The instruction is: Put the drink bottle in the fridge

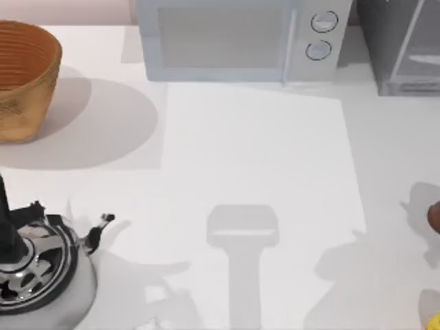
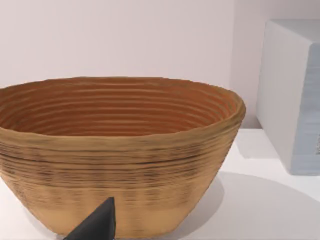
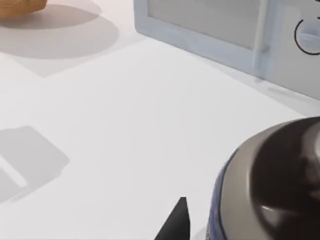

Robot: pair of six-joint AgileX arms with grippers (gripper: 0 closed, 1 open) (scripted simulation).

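One fridge (image 1: pixel 402 45) stood cut off at the table's (image 1: pixel 261 172) far right corner beside one microwave (image 1: pixel 234 38), with one basket (image 1: pixel 24 79) far left and one kettle (image 1: pixel 38 265) near left. The drink bottle (image 1: pixel 434 214) was a brown sliver at the right edge, looming close in the right wrist view (image 3: pixel 272 187). Of each gripper just a dark fingertip (image 2: pixel 97 225) showed, so I could not tell their spread.

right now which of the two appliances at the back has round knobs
The pale microwave, left of the fridge. Two round knobs sit beside its door; the dark grey fridge has none.

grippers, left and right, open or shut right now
Left gripper: cannot be told, by the basket.
Right gripper: cannot be told, beside the bottle.
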